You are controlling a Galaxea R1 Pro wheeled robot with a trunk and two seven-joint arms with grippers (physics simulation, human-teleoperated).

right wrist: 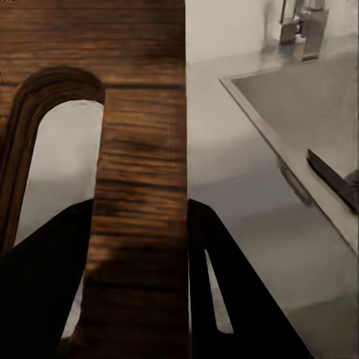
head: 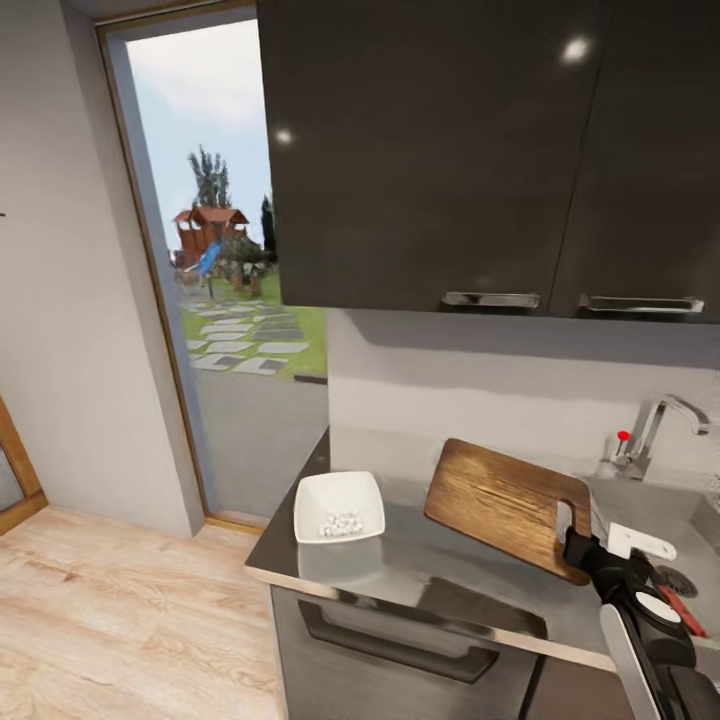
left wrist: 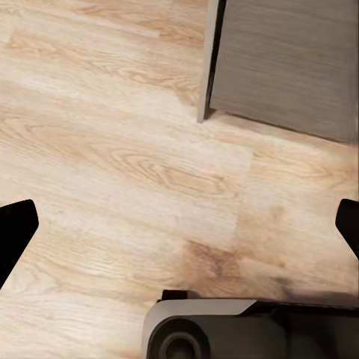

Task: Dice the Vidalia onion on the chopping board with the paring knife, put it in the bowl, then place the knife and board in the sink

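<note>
Now at the last step, by my reading: the board going to the sink. Right hand [right wrist: 138, 292] is clamped on the board [head: 508, 505], its two dark fingers either side of the strip of wood beside the handle hole. The board is held tilted, clear of the counter, far end near the back wall of the surface [head: 420, 565]. Bowl [head: 339, 505] stands near the surface's left edge with pale diced bits in it. Sink [head: 655, 510] is at the right end; a red-handled knife [head: 684, 612] appears to lie in the basin already, partly hidden by the arm. Left hand [left wrist: 179, 224] hangs over the wooden floor, fingertips spread wide, nothing between them. Next move, I judge: lift clear of the rim, carry right, lower the board in without striking the faucet [head: 668, 418].
</note>
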